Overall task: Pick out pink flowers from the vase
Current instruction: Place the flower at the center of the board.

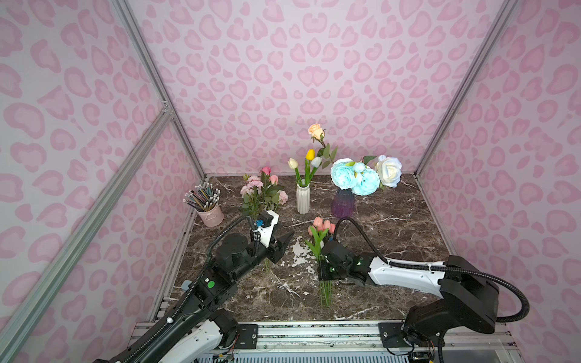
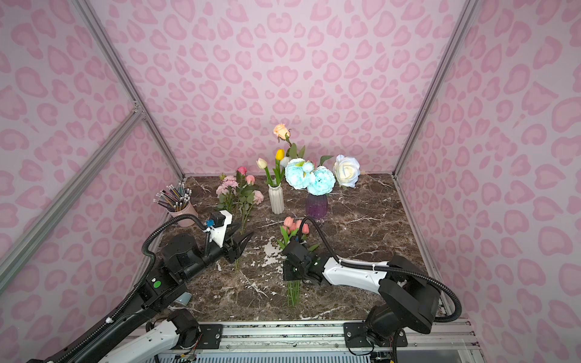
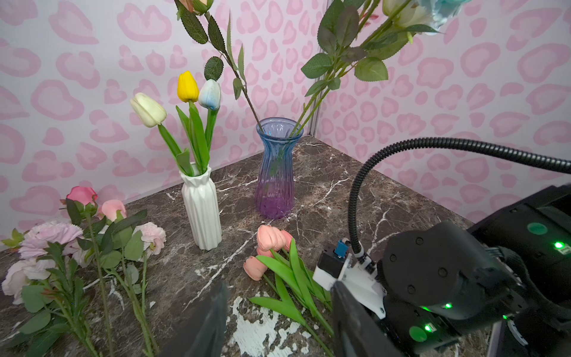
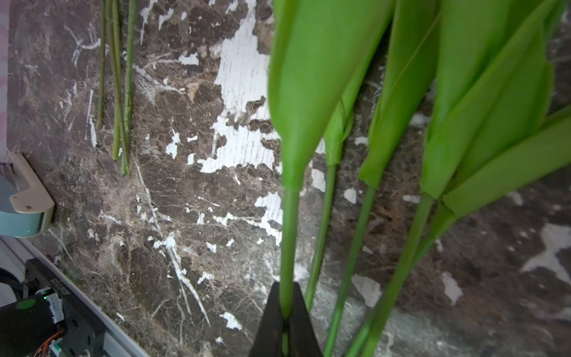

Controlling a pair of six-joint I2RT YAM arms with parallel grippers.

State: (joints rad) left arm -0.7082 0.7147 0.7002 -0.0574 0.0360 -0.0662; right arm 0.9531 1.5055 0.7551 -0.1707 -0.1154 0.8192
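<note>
brown marbled tabletop (image 1: pixel 393 245), scuffed white in the middle, sits inside pink spotted walls. the pink flowers are all out of the vases. the roses and peonies (image 1: pixel 262 191) lie in a loose bunch near the left gripper (image 2: pixel 242 234), whose fingers stand apart with nothing between them. the salmon tulips (image 1: pixel 322 224) lie in a heap by the right arm. the right gripper (image 4: pixel 285 318) is pinched tight on one tulip stem (image 4: pixel 289 235), low over the table, with the other stems and broad leaves just beside it.

the likeliest trouble is tangling: if the arm pulls away without letting go cleanly, the held stem's leaf may hook its neighbours and drag the heap. the stem is thin and smooth, so it could also twist in the pinch. the right arm's cable (image 1: pixel 361 229) loops near the purple glass vase (image 1: pixel 342 202), and a wide swing could tip it. the peach rose (image 1: pixel 316 131) standing in that vase may be mistaken for pink, and reaching for it risks nudging the white vase (image 1: pixel 302 198).
</note>
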